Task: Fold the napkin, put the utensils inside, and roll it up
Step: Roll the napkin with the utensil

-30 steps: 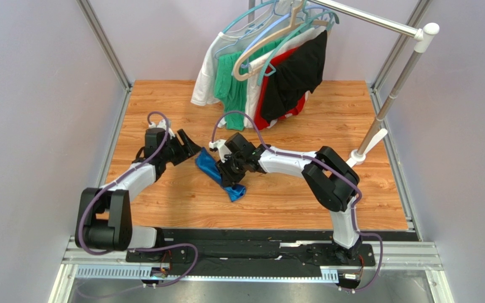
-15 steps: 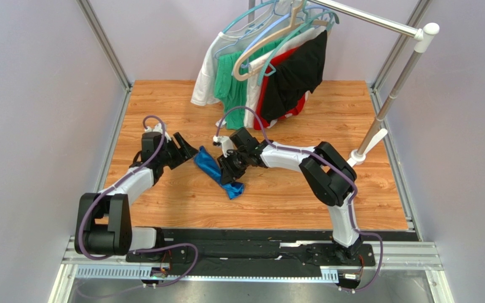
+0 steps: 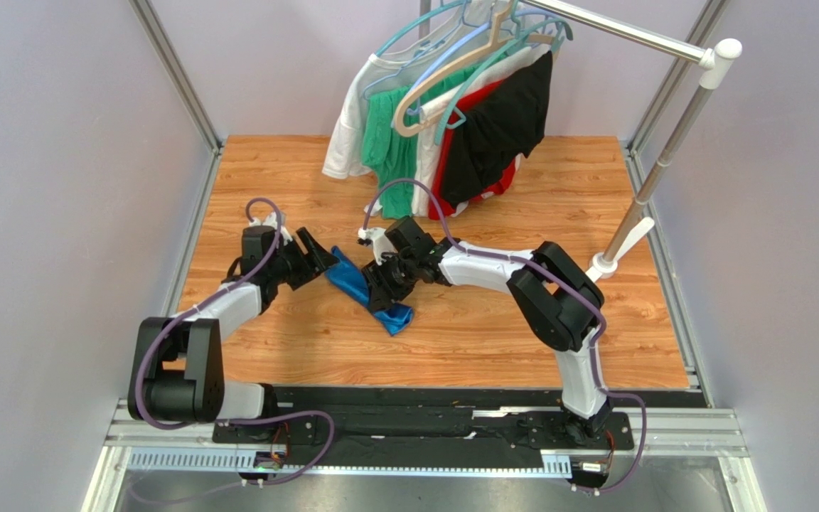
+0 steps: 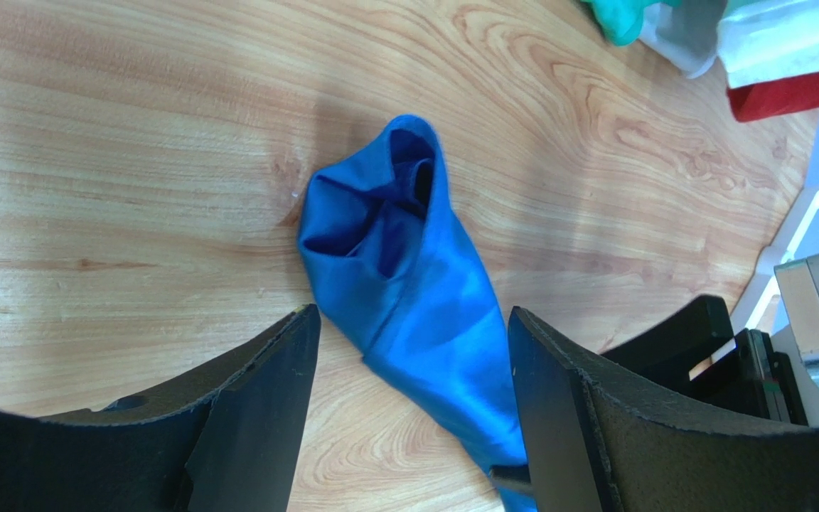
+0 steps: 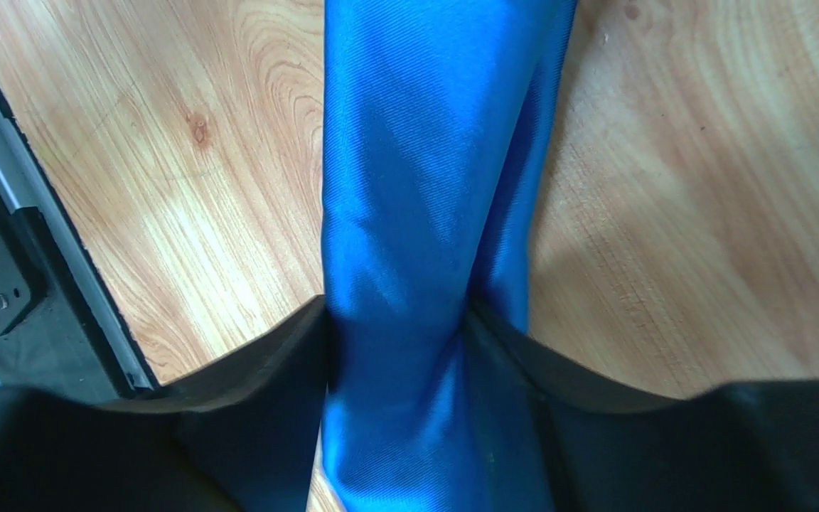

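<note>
The thin, shiny royal-blue napkin lies bunched in a long twist on the wooden table. The right pincer pinches its waist between both fingers, probably to steady it. The left pincer gapes empty, with the crumpled end just ahead between its jaws, likely ready to spread it.

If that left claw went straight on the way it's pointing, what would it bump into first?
Most likely the blue napkin. The left gripper is open, and the cloth's bunched end lies on the wooden table straight ahead between its fingers. Whether it would hit cloth or tabletop first is hard to judge.
</note>
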